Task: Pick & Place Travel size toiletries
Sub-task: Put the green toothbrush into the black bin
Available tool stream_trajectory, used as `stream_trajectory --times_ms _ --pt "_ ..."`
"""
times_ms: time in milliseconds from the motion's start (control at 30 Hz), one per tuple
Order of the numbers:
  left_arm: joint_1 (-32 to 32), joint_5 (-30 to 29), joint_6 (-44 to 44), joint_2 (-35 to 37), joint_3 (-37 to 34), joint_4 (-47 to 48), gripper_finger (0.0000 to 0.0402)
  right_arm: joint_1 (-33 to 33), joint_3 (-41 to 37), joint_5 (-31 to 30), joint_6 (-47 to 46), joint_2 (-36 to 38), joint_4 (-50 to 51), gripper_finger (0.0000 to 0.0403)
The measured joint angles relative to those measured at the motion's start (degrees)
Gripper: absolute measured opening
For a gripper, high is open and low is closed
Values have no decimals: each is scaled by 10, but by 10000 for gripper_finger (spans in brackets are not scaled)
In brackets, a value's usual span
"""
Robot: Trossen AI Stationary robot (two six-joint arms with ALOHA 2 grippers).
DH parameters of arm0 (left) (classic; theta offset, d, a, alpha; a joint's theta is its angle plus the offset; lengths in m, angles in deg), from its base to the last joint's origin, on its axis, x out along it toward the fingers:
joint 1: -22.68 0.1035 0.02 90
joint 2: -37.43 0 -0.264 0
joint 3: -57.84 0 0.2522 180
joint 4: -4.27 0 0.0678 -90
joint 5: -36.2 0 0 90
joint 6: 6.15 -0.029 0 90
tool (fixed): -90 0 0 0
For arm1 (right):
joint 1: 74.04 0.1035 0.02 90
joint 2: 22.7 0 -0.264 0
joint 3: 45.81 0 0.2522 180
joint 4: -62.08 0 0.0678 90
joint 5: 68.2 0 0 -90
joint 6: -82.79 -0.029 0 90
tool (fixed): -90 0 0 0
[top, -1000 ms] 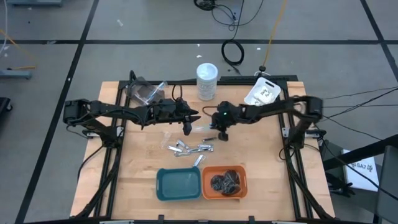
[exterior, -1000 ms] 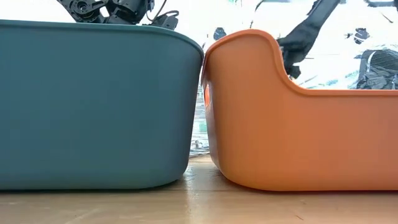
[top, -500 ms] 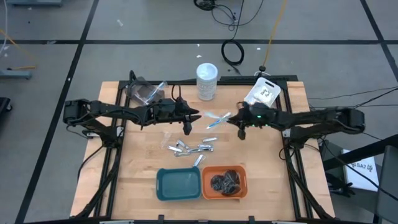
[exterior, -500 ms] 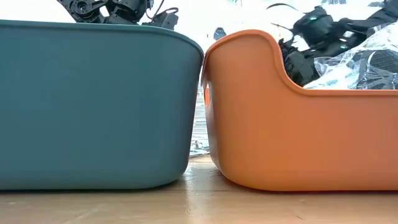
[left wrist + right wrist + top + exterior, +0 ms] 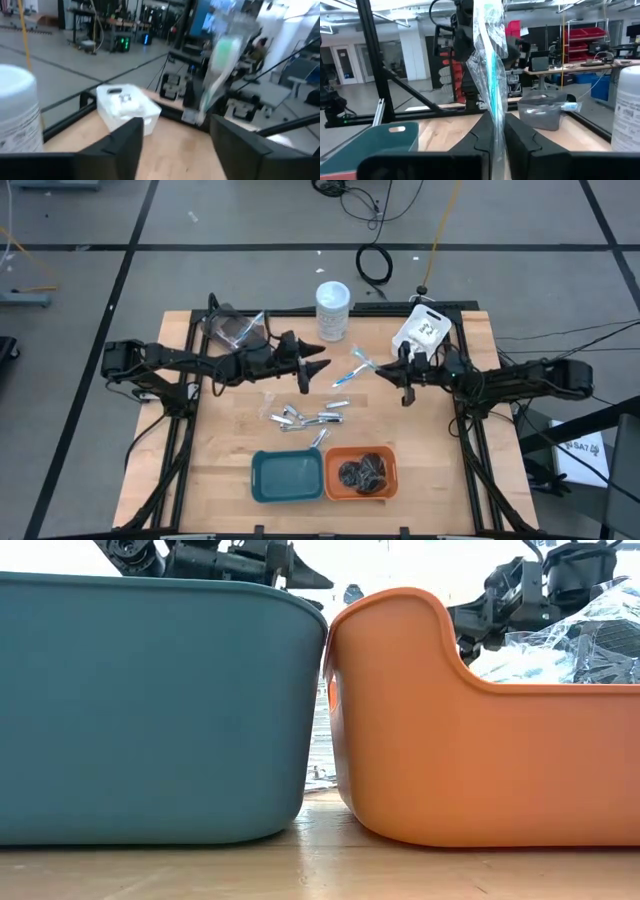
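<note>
My right gripper (image 5: 388, 373) (image 5: 495, 127) hangs over the table's middle right, shut on a clear wrapped piece with a teal stripe (image 5: 352, 370) (image 5: 490, 60). My left gripper (image 5: 318, 360) (image 5: 175, 145) is open and faces that piece (image 5: 217, 65) from the left, a short way off, touching nothing. Several slim silver-white tubes (image 5: 305, 418) lie flat on the wood beyond the trays. Dark round bundles (image 5: 362, 472) lie in the orange tray (image 5: 392, 485). A white packet with black print (image 5: 422, 330) sits at the far right corner. My right gripper pinches one end of the clear wrapped piece (image 5: 494, 117) between its two fingers. The fingers come level from the table's right. The piece is lifted clear of the table and sticks out past the fingertips toward the left arm, tilted.
The teal tray (image 5: 262, 480) (image 5: 150, 700) stands beside the orange tray (image 5: 420, 740) at the near edge. The tall white-lidded jar (image 5: 333, 310) and a grey bin of clear wrapped pieces (image 5: 232, 330) stand at the far edge. Bare wood shows between the arms and the tubes.
My right gripper has risen from the table's middle and drawn back toward the right edge, carrying the clear wrapped piece up off the wood. My left gripper has tipped up slightly and now points level toward the right arm.
</note>
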Motion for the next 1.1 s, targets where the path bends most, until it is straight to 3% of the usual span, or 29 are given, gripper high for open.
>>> stream_trajectory --times_ms 133,300,500,800,1100 --pt "-13 0 -20 0 0 -40 279 1 5 0 0 -10 -7 17" --pt "-27 0 -47 0 0 -72 304 1 13 0 0 -30 -7 17" --pt "-37 -1 -50 -36 17 -85 300 1 15 1 -14 -54 -45 17" --pt "-45 1 -149 -171 148 -92 299 29 16 3 -23 -62 -80 17" --pt "-45 27 -179 -237 250 -70 296 37 16 2 -4 -62 -73 17"
